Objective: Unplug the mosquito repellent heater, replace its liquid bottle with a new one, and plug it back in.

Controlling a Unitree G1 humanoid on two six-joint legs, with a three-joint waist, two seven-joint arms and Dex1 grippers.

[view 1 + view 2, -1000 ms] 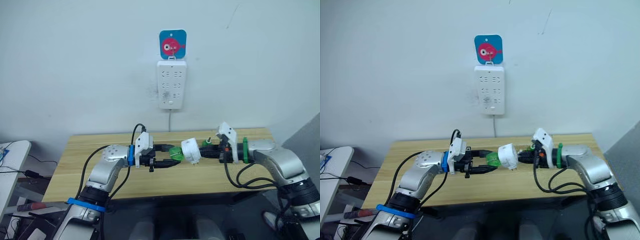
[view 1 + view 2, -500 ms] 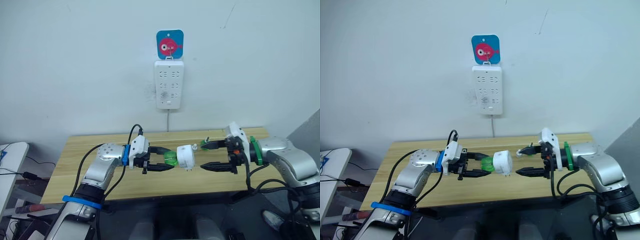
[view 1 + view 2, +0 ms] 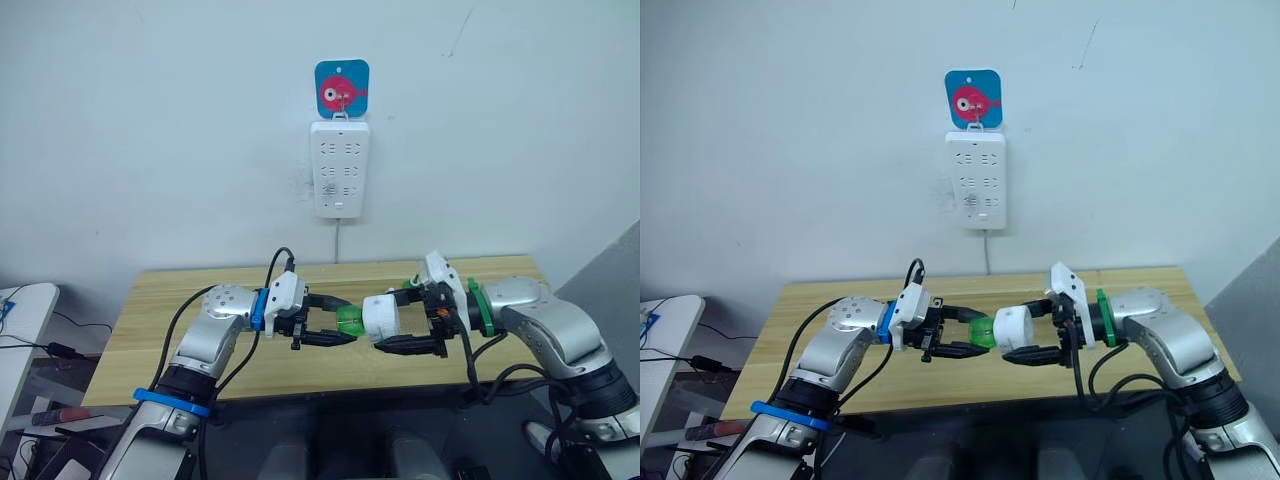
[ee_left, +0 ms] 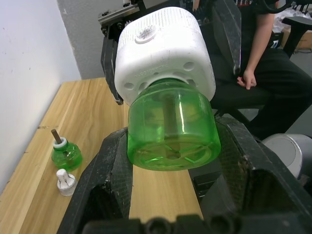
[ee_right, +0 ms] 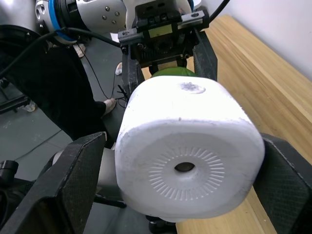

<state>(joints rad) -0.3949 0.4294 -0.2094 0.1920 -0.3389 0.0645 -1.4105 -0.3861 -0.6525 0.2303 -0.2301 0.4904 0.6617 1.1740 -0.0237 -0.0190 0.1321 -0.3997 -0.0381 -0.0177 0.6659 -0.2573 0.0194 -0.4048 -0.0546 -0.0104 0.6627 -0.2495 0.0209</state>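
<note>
With the mosquito repellent heater unplugged, left jaws clamp its green bottle, right jaws straddle the white body unclosed; swap and replugging remain.

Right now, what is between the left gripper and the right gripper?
The head views show the mosquito repellent heater with its green bottle, between the left gripper and the right gripper.

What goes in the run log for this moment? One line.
left gripper: shut on bottle | right gripper: open around heater | spare bottle: on table
</note>
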